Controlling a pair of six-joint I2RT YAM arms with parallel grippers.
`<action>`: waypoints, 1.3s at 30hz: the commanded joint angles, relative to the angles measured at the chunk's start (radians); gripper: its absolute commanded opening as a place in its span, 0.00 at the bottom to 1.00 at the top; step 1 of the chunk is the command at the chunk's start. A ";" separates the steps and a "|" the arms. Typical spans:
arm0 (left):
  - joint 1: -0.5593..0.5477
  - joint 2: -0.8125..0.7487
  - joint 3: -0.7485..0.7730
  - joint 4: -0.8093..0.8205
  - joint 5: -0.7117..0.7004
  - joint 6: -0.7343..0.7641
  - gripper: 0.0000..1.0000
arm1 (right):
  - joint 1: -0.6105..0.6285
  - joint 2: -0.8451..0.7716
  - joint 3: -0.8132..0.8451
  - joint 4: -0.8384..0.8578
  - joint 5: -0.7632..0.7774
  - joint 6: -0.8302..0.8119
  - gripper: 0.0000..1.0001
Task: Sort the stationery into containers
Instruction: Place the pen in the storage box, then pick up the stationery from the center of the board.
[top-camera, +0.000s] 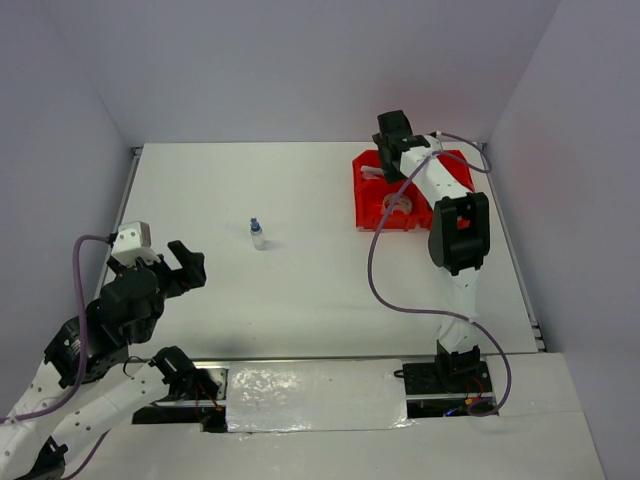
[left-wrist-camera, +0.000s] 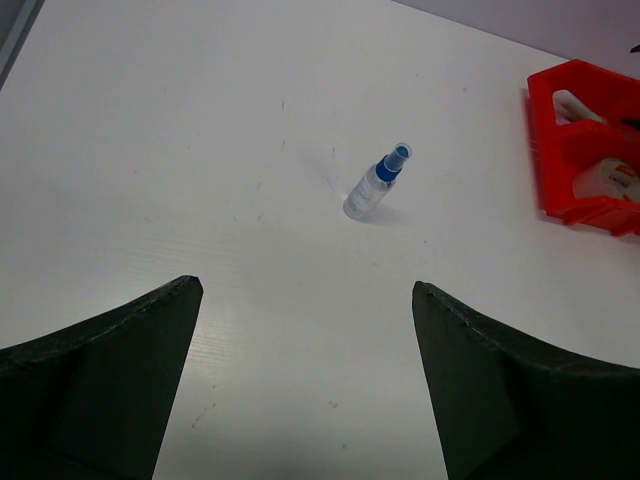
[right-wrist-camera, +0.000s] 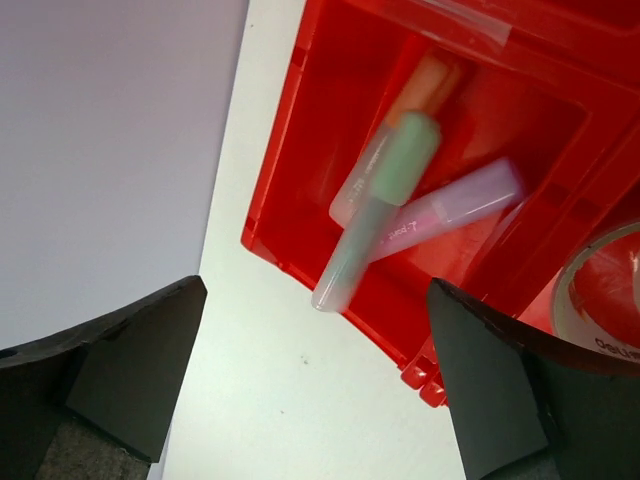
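Sorting looks nearly done: the red containers (top-camera: 365, 195) at the far right of the desk (top-camera: 300, 300) hold a pink highlighter (right-wrist-camera: 450, 205) and an orange-tipped highlighter (right-wrist-camera: 425, 80) in one bin and a tape roll (right-wrist-camera: 600, 290) in the next. The green highlighter (right-wrist-camera: 385, 190) shows blurred and tilted across the first bin's near wall, so it cannot be told whether it is fully inside, and the right hand (right-wrist-camera: 315, 290) hangs above it, wide open and empty. Only the small blue-capped bottle (left-wrist-camera: 372, 185) stands alone mid-desk, well apart from the containers, with the left hand (left-wrist-camera: 305, 288) open, empty and facing it; it is probably the last item left.
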 joint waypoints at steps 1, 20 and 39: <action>-0.004 -0.009 0.000 0.040 0.007 0.026 0.99 | -0.008 -0.038 0.020 -0.016 0.031 -0.021 1.00; -0.003 0.168 -0.015 0.073 0.104 -0.026 0.99 | 0.260 -0.774 -0.662 0.349 -0.272 -0.776 1.00; 0.106 0.807 -0.249 1.101 0.064 0.193 0.91 | 0.384 -1.299 -1.227 0.421 -0.467 -0.865 1.00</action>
